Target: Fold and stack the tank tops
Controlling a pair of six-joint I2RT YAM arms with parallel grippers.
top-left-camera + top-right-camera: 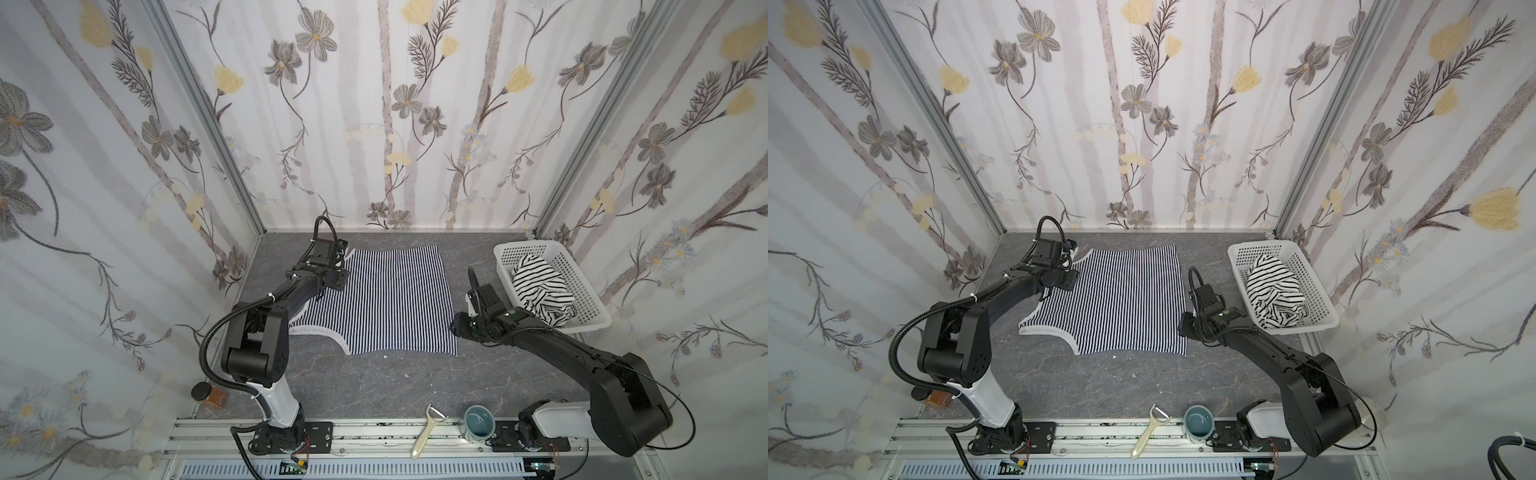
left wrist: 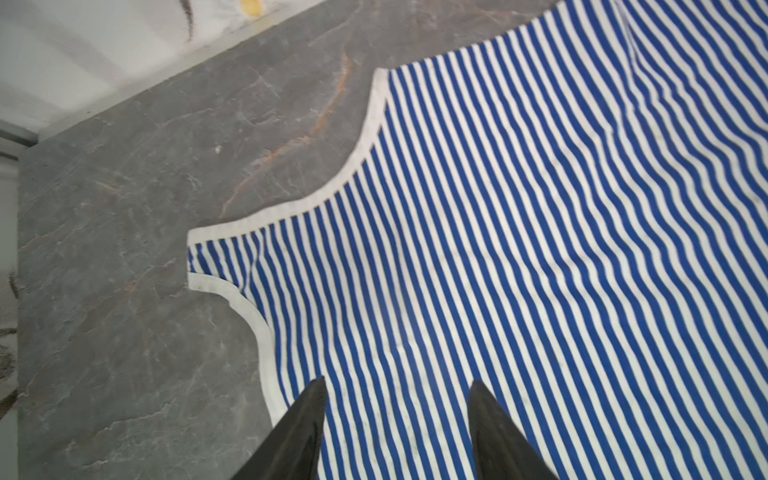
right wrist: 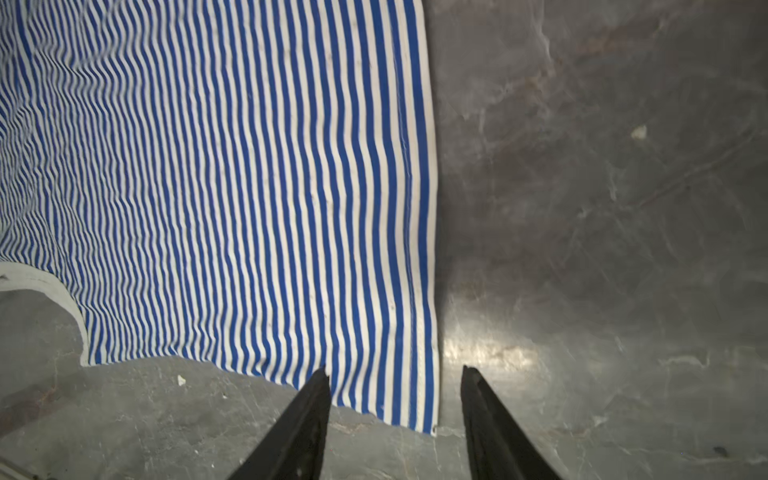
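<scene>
A navy-and-white fine-striped tank top (image 1: 395,303) (image 1: 1125,303) lies spread flat on the grey table, white-trimmed straps toward the left. My left gripper (image 2: 398,382) (image 1: 341,249) hovers open over its far strap and neckline (image 2: 257,316), holding nothing. My right gripper (image 3: 395,369) (image 1: 457,328) is open just above the near right hem corner (image 3: 428,424), which lies between the fingers ungripped. The second tank top (image 1: 540,291) (image 1: 1273,291), white with wider black stripes, sits crumpled in the basket.
A white perforated basket (image 1: 523,246) stands at the back right. On the front rail are a cream peeler (image 1: 428,432) and a teal cup (image 1: 478,422). A black-lidded jar (image 1: 205,392) sits at the front left. Patterned walls enclose the table.
</scene>
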